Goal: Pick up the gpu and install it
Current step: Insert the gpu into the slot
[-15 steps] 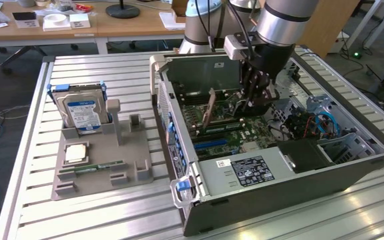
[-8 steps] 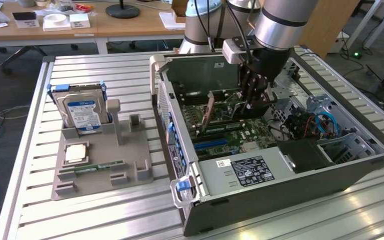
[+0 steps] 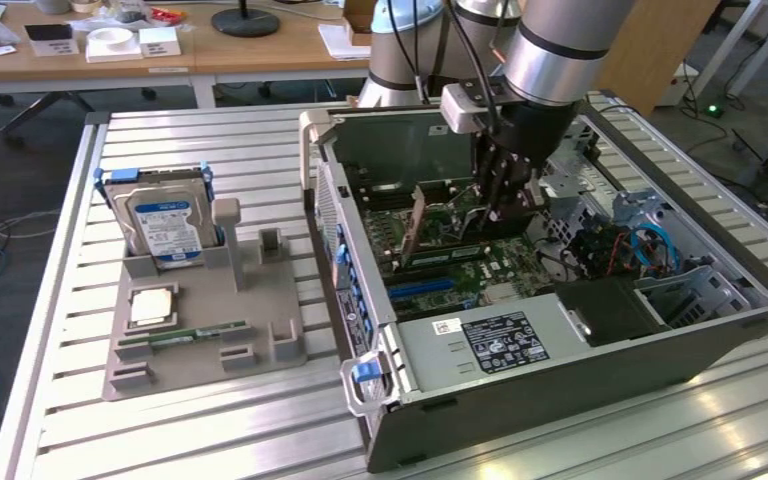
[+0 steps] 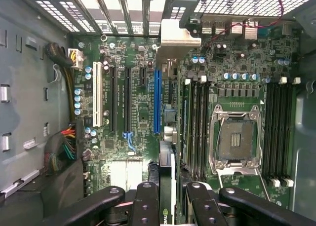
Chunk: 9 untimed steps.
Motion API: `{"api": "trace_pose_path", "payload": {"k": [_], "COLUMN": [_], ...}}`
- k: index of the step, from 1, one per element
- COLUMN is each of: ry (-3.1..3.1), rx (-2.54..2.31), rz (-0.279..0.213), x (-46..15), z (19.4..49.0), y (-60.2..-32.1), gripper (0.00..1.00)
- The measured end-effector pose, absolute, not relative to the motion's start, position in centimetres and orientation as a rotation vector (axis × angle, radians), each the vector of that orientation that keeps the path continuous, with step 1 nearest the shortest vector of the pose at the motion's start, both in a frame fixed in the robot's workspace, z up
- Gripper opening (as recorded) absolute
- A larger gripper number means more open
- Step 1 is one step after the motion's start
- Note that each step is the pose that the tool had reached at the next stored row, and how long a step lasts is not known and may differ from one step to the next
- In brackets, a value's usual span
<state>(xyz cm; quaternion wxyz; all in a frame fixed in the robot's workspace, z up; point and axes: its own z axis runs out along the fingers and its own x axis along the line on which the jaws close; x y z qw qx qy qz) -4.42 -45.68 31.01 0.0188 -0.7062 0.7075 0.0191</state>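
Observation:
The gpu (image 4: 166, 162) is seen edge-on in the wrist view as a thin dark card. It runs from between my fingers (image 4: 146, 201) toward its silver bracket (image 4: 177, 36) at the case's rear slots. My gripper (image 4: 168, 196) is shut on it. The card hangs just beside the long blue slot (image 4: 157, 100) on the green motherboard; whether its edge touches a slot is hidden. In the exterior view my gripper (image 3: 498, 205) reaches down into the open computer case (image 3: 357, 300), and the gpu (image 3: 422, 225) stands upright over the board.
The case walls, a cable bundle (image 4: 64, 147) and the empty CPU socket (image 4: 234, 139) surround the card. On the exterior view's left, a grey holder tray (image 3: 204, 350) carries a blue-labelled hard drive (image 3: 164, 220), a processor chip (image 3: 151, 305) and a RAM stick (image 3: 191, 335).

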Motion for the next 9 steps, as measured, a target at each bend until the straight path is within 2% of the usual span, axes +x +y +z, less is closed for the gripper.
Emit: {"api": "trace_pose_path", "payload": {"k": [9], "ry": [2.196], "rx": [-2.193], "rz": [0.059], "x": [-4.43], "z": [30.52], "y": [-45.67], "gripper": [0.26]}}
